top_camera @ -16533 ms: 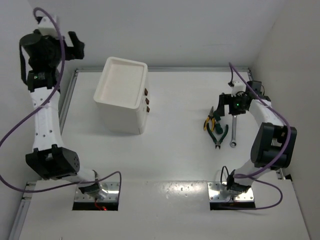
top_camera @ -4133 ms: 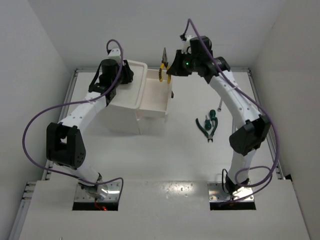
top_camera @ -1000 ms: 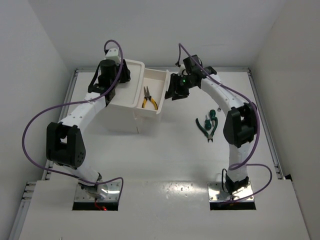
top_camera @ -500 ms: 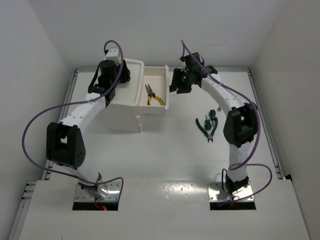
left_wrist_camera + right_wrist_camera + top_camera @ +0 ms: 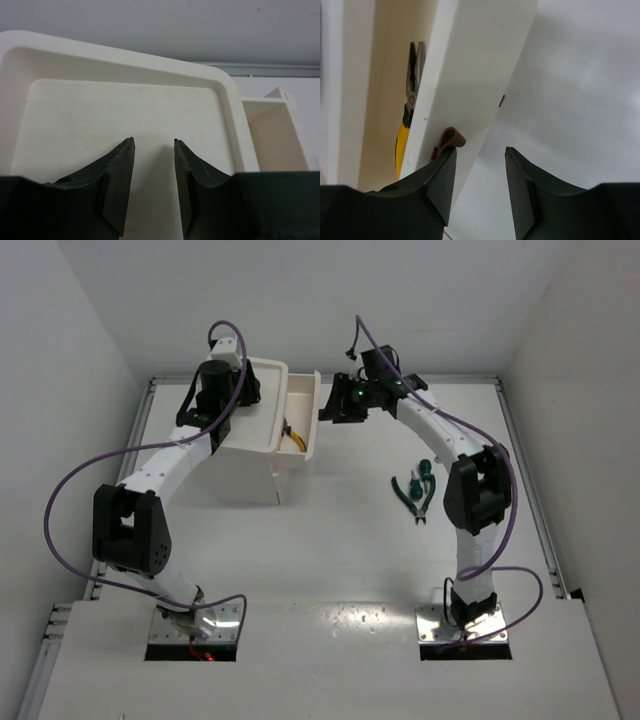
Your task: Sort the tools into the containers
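Top external view: I saw the white box [image 5: 245, 475] with 1 drawer [image 5: 308, 400] sticking partly out on its right side. The yellow pliers [image 5: 293, 438] lay inside that drawer. The right gripper [image 5: 326, 412] was right up against the drawer's front, and the pliers were just on the other side of that wall. The left gripper [image 5: 250, 392] was over the box's tray top [image 5: 255, 425]. The green pliers [image 5: 412, 496] and the screwdriver [image 5: 423, 469] lay on the table [image 5: 330, 560], well apart from both grippers.

Left wrist view: the 2 left fingers stood apart with nothing between them, over the bare tray floor.

Right wrist view: the 2 right fingers were spread too and were not pinching anything. The small brown knob [image 5: 451, 140] sat at the tip of 1 finger, not between the 2.

I think the next job was to push the drawer shut. The finger could slide off the round knob, and then the drawer might go in crooked or stop halfway. A hard push could also shove the whole box along. I could not tell if the left gripper was pressing it down.
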You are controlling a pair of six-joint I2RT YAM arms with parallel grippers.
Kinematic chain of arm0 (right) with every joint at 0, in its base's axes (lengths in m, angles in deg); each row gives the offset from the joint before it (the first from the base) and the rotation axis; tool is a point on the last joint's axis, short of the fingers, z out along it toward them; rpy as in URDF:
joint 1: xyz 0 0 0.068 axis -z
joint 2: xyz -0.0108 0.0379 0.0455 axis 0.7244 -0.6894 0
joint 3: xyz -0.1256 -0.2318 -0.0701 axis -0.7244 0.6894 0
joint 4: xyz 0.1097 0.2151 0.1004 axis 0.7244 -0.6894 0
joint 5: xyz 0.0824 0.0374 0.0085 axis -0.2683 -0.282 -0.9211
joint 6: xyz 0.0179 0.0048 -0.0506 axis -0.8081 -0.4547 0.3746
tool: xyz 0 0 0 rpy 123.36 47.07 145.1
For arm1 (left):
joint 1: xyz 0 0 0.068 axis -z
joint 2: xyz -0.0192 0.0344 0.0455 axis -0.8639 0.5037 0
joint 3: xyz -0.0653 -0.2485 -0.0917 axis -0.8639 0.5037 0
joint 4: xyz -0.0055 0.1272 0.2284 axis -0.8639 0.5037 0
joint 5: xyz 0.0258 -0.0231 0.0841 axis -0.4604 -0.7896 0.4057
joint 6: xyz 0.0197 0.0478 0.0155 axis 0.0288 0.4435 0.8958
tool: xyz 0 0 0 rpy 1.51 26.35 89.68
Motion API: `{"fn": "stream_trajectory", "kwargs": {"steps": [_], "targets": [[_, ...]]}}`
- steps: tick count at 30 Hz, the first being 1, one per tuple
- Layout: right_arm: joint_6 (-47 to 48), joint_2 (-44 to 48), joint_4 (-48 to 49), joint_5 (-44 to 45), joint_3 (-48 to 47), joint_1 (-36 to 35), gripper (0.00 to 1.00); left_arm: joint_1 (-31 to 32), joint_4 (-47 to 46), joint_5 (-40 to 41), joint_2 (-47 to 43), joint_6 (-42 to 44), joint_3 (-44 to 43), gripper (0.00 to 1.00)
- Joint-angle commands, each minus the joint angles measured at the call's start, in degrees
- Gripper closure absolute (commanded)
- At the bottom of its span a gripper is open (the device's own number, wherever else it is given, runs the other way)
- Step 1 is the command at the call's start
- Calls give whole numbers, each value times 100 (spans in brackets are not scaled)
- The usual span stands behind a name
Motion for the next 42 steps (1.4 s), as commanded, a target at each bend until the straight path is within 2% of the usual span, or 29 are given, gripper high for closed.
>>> {"fn": "stream_trajectory", "kwargs": {"steps": [1,7,11,20,26,27,29,33,34,36,38,40,42], "targets": [[-331,3,1230,-1203,-299,-426,55,105,2874,-267,721,-101,718,55],[-279,91,1458,-1300,27,-610,54,105,2874,-267,721,-101,718,55],[-498,-233,1582,-1519,-367,-663,54,157,2874,-329,721,-101,718,55],[-736,-524,2021,-2021,-483,-901,54,157,2874,-329,827,-101,665,55],[-806,-630,2180,-2118,-606,-1006,44,157,2874,-109,827,-153,717,55],[-693,-543,2093,-2039,-554,-1006,38,157,2874,30,827,-153,718,55],[-552,-393,2021,-1768,-405,-945,33,157,2874,154,774,-153,718,55],[27,265,1784,-1073,192,-682,32,157,2874,85,721,-206,779,55],[151,684,1906,-984,411,-681,32,157,2874,84,721,-206,779,55],[502,1021,1995,-1062,1044,-532,34,157,2874,14,721,-206,832,55],[1257,1398,1934,-1317,1668,-462,35,157,2874,-108,721,-206,762,55],[2106,1645,2178,-1701,2465,-392,35,157,2874,-239,782,-93,701,55],[2698,1804,2477,-2010,2873,-312,35,157,2874,-363,783,56,648,54]]}}
